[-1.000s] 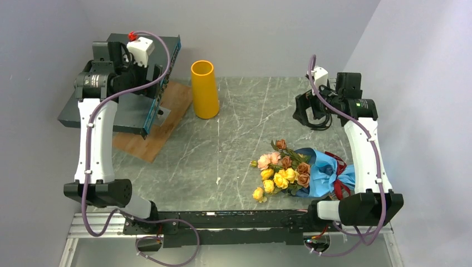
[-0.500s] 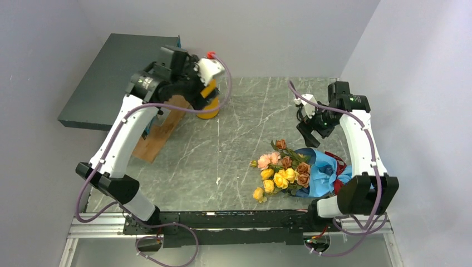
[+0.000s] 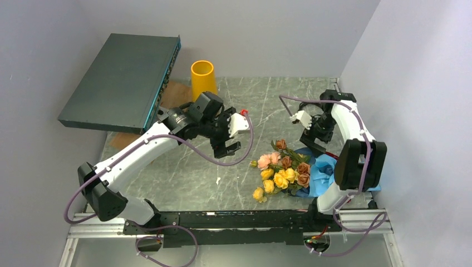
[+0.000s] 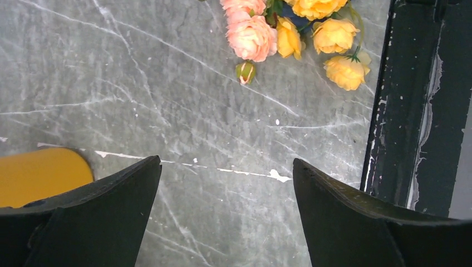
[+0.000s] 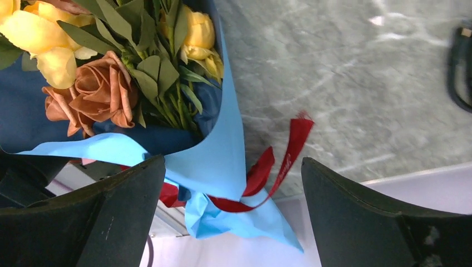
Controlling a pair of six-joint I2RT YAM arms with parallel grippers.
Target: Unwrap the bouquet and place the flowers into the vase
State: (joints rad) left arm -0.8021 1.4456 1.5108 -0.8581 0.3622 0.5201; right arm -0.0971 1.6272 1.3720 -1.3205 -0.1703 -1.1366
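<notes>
Unwrapping is not begun: the bouquet [image 3: 303, 175] lies wrapped and tied on the table [image 3: 239, 117], near its right edge. The vase [image 3: 202, 78], seemingly empty, stands well apart. The left gripper [image 4: 225, 167] and right gripper [image 5: 232, 161] gape wide, holding nothing.

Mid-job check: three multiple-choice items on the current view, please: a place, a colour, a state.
1. Where is the vase? A. lying on its side B. upright at the table's far edge C. off the table
2. What colour is the bouquet's ribbon? A. dark red B. white C. green
3. How is the left gripper? A. shut on the vase B. shut on the ribbon C. open, holding nothing
Answers: B, it stands upright at the back; A, red loops hang by the blue paper; C, its fingers are spread over bare table.
</notes>
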